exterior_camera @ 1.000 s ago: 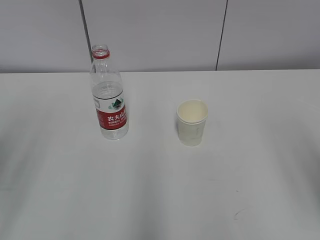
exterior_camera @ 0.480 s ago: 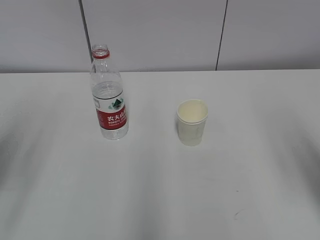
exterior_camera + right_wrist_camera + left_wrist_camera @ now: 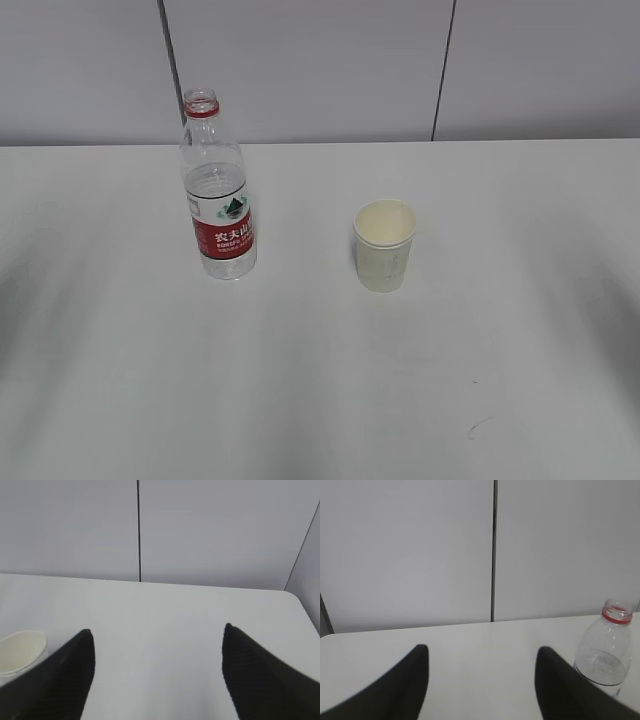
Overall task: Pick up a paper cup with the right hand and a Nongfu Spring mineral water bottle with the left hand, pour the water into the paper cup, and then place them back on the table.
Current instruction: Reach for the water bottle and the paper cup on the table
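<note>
Nongfu Spring mineral water bottle [image 3: 217, 190] and paper cup [image 3: 384, 245] stand upright and apart on the table [image 3: 320, 380], unmoved since before, both grippers' fingers spread and empty, so grasping hasn't begun.

exterior view slanting down at the bottle [image 3: 218, 200], left wrist view low beside it, right wrist view low beside the cup [image 3: 20, 651]

Clear glossy plastic bottle [image 3: 217, 190] with shiny printed label, matt paper cup [image 3: 384, 246], smooth matt white table [image 3: 330, 380]
</note>
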You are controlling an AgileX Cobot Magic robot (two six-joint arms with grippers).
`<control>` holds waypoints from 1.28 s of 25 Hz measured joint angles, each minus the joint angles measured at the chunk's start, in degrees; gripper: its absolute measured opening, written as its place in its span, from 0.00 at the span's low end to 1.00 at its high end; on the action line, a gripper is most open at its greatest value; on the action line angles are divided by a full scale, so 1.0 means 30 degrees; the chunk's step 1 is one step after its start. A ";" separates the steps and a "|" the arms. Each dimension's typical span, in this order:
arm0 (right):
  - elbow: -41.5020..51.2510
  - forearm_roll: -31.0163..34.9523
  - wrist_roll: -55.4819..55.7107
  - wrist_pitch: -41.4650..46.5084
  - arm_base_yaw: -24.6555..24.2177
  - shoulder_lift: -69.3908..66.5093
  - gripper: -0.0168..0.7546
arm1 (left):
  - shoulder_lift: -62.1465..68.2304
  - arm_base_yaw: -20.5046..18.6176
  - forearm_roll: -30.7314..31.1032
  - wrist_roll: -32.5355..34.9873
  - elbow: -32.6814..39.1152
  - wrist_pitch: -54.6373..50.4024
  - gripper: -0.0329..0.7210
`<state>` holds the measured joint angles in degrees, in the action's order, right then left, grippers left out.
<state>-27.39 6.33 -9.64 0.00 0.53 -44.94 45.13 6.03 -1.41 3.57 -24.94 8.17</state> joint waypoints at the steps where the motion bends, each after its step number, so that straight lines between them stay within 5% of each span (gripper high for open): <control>1: 0.0000 0.0000 0.0000 -0.0129 0.0000 -0.0117 0.78 | 0.0000 0.0000 0.0000 0.0000 0.0000 0.0052 0.61; 18: 0.0000 -0.0683 0.0911 -0.3415 0.0000 -0.5454 0.78 | 0.4420 0.0055 -0.1583 -0.0189 0.0000 0.1076 0.61; 26: 0.0928 -0.2933 0.2496 -0.6453 0.0000 -0.7091 0.78 | 0.7982 0.2040 -0.0155 -0.0189 0.0017 0.3787 0.61; 32: 0.2237 -0.4097 0.3461 -0.8930 0.0000 -0.7907 0.78 | 0.9074 0.2313 -0.0004 -0.0189 0.1206 0.7404 0.61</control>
<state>-20.67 -5.96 0.75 -26.79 0.53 -68.66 72.35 12.97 -1.42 3.00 -21.32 30.38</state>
